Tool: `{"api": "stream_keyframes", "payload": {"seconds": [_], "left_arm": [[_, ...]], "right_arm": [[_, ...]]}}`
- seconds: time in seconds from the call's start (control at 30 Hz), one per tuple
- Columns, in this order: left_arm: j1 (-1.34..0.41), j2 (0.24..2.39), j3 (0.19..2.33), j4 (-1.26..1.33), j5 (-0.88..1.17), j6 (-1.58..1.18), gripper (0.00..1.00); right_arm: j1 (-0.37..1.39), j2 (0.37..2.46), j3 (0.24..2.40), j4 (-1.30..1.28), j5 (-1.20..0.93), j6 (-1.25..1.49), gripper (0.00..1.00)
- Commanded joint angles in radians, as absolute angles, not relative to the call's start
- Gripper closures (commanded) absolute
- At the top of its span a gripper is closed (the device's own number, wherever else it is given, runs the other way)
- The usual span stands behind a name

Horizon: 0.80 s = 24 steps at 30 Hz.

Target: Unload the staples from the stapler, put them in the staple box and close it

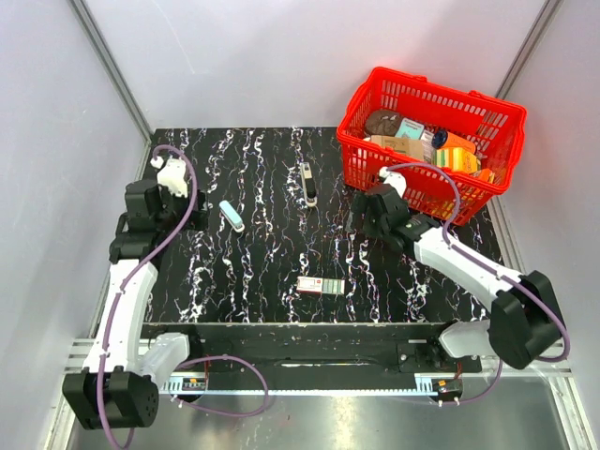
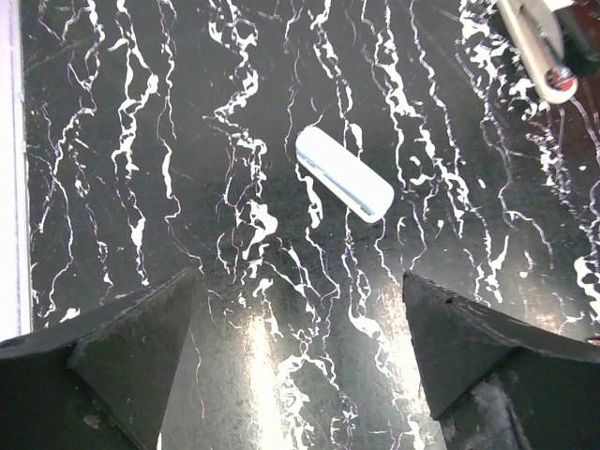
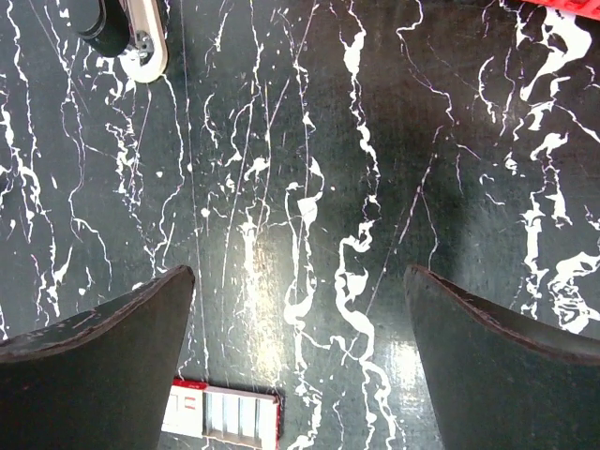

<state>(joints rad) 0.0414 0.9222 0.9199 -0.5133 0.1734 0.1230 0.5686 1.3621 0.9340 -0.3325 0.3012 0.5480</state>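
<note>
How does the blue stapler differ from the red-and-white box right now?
The stapler is light blue; the box is red and white. The stapler is a slim rounded oblong; the box is a flat rectangle. The stapler lies diagonally at the left; the box lies crosswise near the front middle. Both rest on the table, unheld.

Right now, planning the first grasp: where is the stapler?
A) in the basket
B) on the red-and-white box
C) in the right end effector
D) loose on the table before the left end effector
D: the stapler lies on the table, beyond the open left end effector, untouched.
</note>
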Motion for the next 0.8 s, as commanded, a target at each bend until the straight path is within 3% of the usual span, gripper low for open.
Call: {"api": "stream_keyframes", "payload": {"seconds": [0.0, 0.13, 0.43, 0.77], "left_arm": [[0.041, 0.983, 0.893, -0.39, 0.138, 0.139, 0.01], [0.032, 1.124, 0.945, -0.368, 0.175, 0.167, 0.01], [-0.075, 1.411, 1.109, -0.339, -0.095, 0.003, 0.01], [-0.159, 1.661, 1.269, -0.443, -0.13, -0.169, 0.01]], "right_arm": [[0.575, 1.313, 0.942, -0.253, 0.305, 0.514, 0.01], [0.639, 1.362, 1.0, -0.325, 0.426, 0.471, 0.01], [0.807, 1.368, 1.014, -0.338, 0.679, 0.44, 0.01], [0.899, 1.361, 0.979, -0.299, 0.716, 0.419, 0.01]]}}
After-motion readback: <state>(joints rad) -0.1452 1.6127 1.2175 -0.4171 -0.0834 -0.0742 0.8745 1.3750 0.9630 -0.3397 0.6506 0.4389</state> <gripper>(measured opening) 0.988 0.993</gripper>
